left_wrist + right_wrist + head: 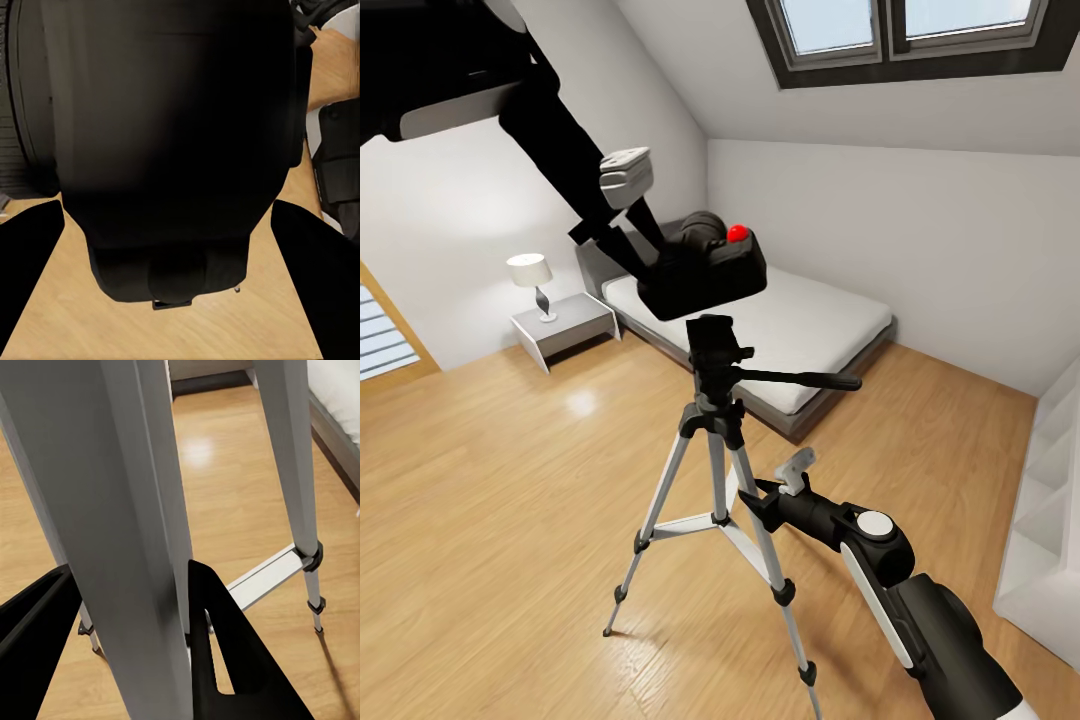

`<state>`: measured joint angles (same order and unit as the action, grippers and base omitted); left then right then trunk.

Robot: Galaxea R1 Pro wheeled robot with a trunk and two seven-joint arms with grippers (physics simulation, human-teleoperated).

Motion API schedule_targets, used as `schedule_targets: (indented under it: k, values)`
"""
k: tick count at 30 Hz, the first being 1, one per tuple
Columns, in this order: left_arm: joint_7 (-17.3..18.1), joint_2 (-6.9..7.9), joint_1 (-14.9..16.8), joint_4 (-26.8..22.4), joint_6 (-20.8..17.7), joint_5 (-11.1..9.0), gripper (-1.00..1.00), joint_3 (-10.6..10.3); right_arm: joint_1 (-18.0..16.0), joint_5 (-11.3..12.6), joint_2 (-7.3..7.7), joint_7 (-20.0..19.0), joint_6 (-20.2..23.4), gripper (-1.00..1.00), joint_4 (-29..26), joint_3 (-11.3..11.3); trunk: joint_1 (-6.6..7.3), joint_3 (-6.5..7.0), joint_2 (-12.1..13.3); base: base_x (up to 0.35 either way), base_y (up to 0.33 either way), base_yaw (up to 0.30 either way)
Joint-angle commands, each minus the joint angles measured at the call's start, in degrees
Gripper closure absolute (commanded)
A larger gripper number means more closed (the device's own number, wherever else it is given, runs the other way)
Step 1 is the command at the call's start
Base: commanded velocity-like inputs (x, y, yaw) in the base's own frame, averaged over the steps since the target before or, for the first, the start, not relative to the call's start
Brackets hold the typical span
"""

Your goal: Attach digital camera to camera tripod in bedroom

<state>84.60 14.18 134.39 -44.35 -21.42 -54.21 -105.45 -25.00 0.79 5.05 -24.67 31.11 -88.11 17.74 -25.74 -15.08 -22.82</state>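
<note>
The black digital camera (705, 270), with its red button (737, 233) on top, hangs tilted right over the black head (718, 345) of the camera tripod. Whether they touch I cannot tell. My left gripper (645, 255) is shut on the camera from the left. In the left wrist view the camera's body (165, 150) sits between the black fingers (26, 262). The tripod stands on the wood floor, pan handle (800, 379) pointing right. Lower down, my right gripper (757, 500) is shut on a silver tripod leg (127, 510), which runs between its fingers (217, 645).
Behind the tripod lies the low grey bed (810, 320) with a white mattress. A white nightstand (565, 325) with a lamp (532, 275) stands at its left. A skylight (910, 35) sits in the sloped ceiling, and a white shelf unit (1050, 520) stands at the right.
</note>
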Motion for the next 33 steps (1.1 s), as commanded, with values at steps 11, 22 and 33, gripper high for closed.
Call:
schedule_targets:
  k: [11,22,33]
  values:
    - [0.0,-0.35,0.2,-1.2,-6.3,-1.6,1.00,-0.5,-0.1,-1.0,0.00,-0.1,0.3,1.00,3.3,0.1,-0.04,-0.12,-0.1,0.000,0.000,0.000]
    - [-0.1,-0.51,0.2,-3.6,-10.3,-1.7,1.00,-0.6,-0.1,-1.1,0.03,-0.1,0.3,1.00,3.4,0.1,-0.04,-0.12,-0.1,0.000,0.000,0.000]
    - [-0.1,-0.25,0.2,-4.4,-10.9,-1.7,1.00,-1.9,-0.1,-1.1,0.01,-0.1,0.3,1.00,3.4,0.2,-0.04,-0.12,-0.1,0.000,0.000,0.000]
